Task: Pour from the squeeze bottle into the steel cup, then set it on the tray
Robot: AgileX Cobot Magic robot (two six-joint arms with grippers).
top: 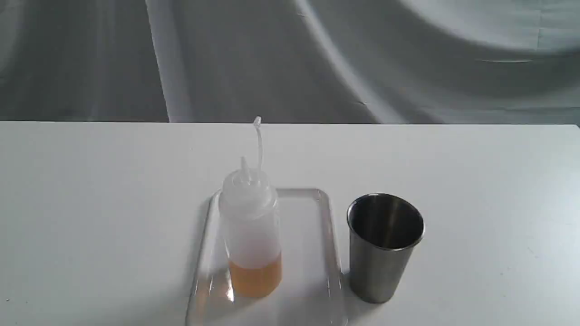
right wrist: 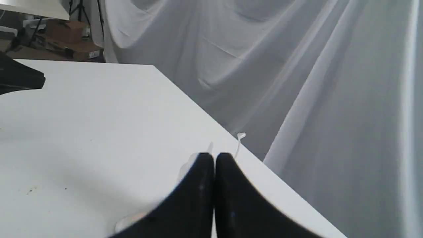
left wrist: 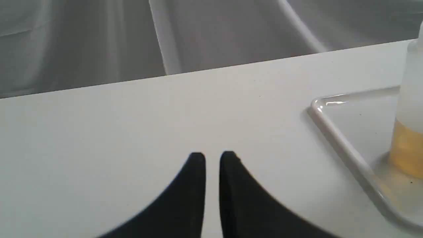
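Grippers are both outside the exterior view. The left gripper (left wrist: 212, 155) hangs low over the bare table (top: 90, 203), jaws barely parted, holding nothing, with the tray (top: 330, 226) off to one side. The right gripper (right wrist: 214, 155) has its jaws pressed together, empty. The bottle (top: 251, 235) stands on the tray, upright, long axis vertical, nozzle (top: 244, 165) pointing up and cap strap (top: 259, 145) curling above it. Amber liquid (top: 256, 280) fills its bottom quarter. The cup (top: 383, 253) stands upright on the table just beside the tray; its dark inside hides any contents.
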